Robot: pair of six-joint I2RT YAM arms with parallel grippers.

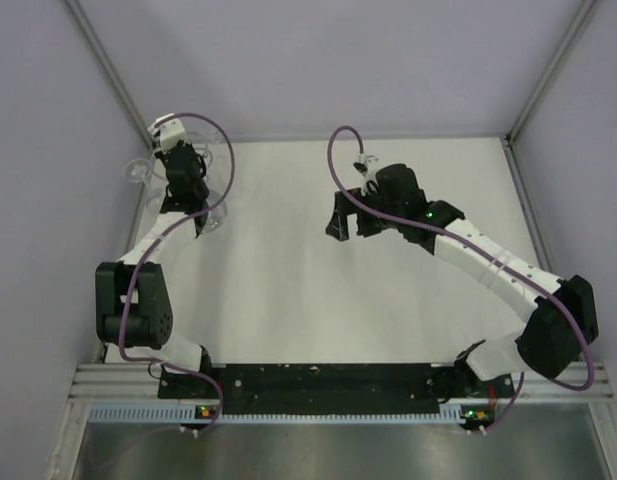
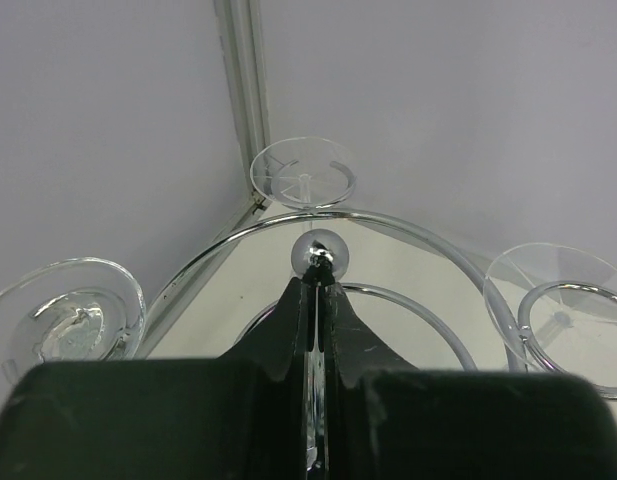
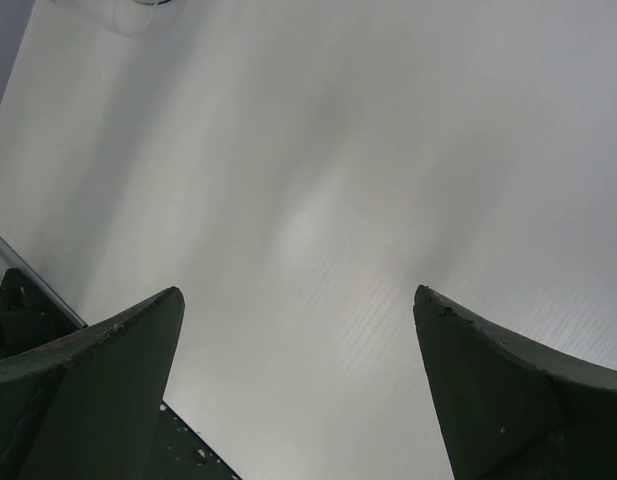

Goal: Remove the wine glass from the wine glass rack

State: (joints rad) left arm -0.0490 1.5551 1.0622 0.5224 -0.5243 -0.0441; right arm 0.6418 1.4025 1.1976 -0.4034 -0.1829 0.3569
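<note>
The left pincer [image 2: 316, 290] is pinched narrow on the central post of the rack [image 2: 320, 252], just below its ball top. Upturned glass feet ring it: one glass [image 2: 303, 172] just ahead, others on either side. The right pincer [image 3: 298, 295] gapes wide above the bench [image 3: 318, 150].

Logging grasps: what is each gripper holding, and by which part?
The left gripper is shut on the wine glass rack, clamping its central post just below the ball top. The right gripper is open, empty.
</note>
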